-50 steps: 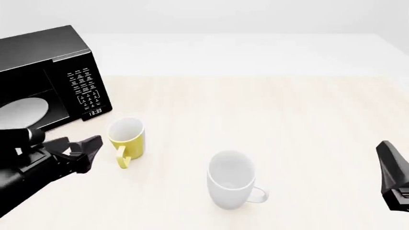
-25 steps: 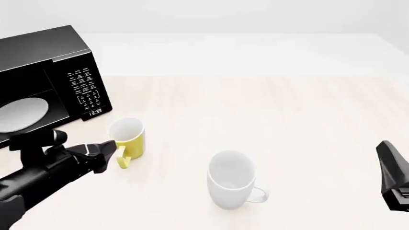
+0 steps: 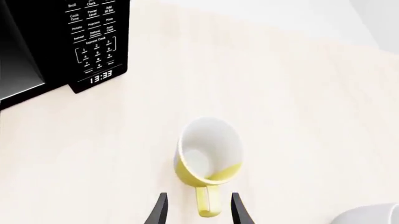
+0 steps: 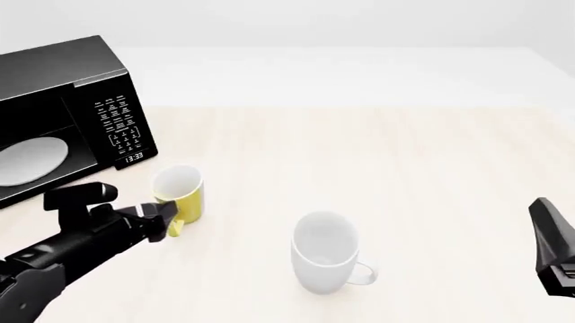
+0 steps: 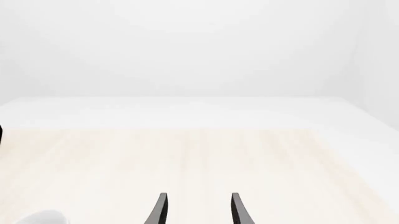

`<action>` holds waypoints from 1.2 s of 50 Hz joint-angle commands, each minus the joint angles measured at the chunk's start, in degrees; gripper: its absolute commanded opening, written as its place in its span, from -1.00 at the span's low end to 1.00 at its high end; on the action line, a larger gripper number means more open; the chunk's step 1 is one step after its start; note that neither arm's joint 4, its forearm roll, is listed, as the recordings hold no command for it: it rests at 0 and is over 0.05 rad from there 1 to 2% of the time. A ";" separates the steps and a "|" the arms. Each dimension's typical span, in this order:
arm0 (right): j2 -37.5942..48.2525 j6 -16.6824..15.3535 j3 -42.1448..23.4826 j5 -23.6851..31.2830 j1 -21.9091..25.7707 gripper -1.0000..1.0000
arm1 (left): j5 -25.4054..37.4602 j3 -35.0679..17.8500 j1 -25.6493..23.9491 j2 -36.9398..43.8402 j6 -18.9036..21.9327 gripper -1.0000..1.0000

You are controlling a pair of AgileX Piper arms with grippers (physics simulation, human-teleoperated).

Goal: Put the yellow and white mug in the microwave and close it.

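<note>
- Over the last second the left gripper (image 4: pixel 169 219) had moved across the desk (image 4: pixel 378 155) from about 8 o'clock of the yellow and white mug (image 4: pixel 178 192) until its tips reached the mug's handle (image 4: pixel 174 224); the mug itself had not shifted.
- In the left wrist view the jaws stood apart with the handle (image 3: pixel 209 203) between the two fingertips (image 3: pixel 160 211), and I could not tell whether either one touched it. They had not closed on anything.
- The yellow and white mug stood upright on the desk, just off the microwave (image 4: pixel 67 114) at about 5 o'clock from its keypad panel, with its handle toward the arm.
- The microwave's cavity was open toward the camera, its white turntable plate (image 4: pixel 31 160) showing; the door itself was not visible.
- The larger white mug (image 4: pixel 325 252) sat well apart, at about 4 o'clock of the yellow one, out of the way.
- The right gripper (image 5: pixel 196 210) hung idle at the desk's right edge, jaws apart and holding nothing.
- Judging from this, the approach looked finished and the grasp on the handle was the next step; the carry into the microwave and closing it remained undone.
</note>
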 commanded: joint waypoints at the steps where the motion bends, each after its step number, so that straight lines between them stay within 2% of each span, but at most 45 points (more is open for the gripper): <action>1: 0.00 0.00 0.00 0.00 0.01 1.00 | -2.97 -0.30 -0.35 4.69 -0.35 1.00; 18: 0.00 0.00 0.00 0.00 0.00 1.00 | -5.93 0.80 -1.32 8.46 -0.56 1.00; 42: 0.00 0.00 0.00 0.00 -0.01 1.00 | -12.60 -0.05 -1.57 19.13 -1.23 1.00; 43: 0.00 0.00 0.00 0.00 -0.01 1.00 | -12.59 -0.11 -1.53 19.30 -1.19 -1.00; 60: 0.00 0.00 0.00 0.00 0.00 1.00 | -10.29 1.86 -0.55 11.67 1.13 -1.00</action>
